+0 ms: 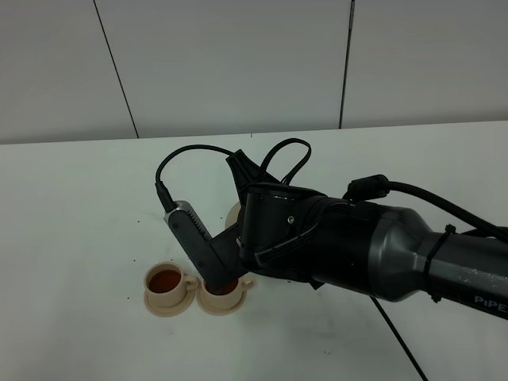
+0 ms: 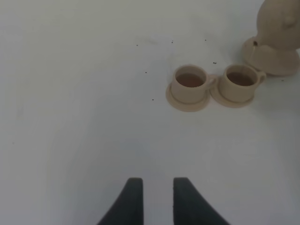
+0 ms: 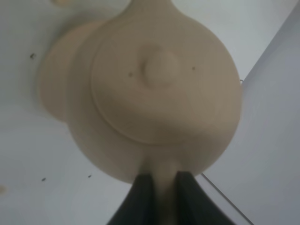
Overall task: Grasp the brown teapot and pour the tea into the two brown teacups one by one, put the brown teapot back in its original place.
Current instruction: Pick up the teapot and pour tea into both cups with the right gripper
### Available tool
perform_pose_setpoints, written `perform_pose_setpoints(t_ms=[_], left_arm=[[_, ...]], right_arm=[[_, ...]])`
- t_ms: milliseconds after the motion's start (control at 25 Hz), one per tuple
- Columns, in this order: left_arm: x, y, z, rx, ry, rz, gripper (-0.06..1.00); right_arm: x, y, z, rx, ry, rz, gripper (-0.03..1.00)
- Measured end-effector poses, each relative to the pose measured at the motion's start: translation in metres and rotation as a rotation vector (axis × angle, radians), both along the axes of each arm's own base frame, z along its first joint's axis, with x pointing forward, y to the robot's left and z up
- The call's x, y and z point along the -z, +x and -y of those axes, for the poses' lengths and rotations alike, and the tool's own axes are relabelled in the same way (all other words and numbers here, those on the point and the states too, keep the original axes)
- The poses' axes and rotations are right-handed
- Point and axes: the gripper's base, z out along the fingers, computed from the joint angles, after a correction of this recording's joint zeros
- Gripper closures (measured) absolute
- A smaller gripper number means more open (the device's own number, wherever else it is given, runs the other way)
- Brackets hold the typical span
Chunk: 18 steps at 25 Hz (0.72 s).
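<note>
On the white desk [image 2: 70,93], the brown teapot [image 3: 159,89] is held by its handle in the right tool [image 3: 159,180], over its wide saucer [image 2: 274,61]. Both teacups [image 2: 190,82] [image 2: 240,80] are seen filled beside it; only setting down appears left. The left tool [image 2: 153,199] is spread, empty.

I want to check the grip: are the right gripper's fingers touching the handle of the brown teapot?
Touching. The right wrist view shows the right gripper with both dark fingers pressed against the handle of the brown teapot, no gap on either side.
</note>
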Motion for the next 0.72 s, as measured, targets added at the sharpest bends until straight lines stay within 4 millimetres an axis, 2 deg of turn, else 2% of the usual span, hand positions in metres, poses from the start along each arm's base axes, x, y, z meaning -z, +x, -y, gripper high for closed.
perform_pose_setpoints(t_ms=[720], left_arm=[[0.0000, 0.0000, 0.0000, 0.000, 0.000, 0.000, 0.71]], right_arm=[[0.0000, 0.0000, 0.0000, 0.000, 0.000, 0.000, 0.87]])
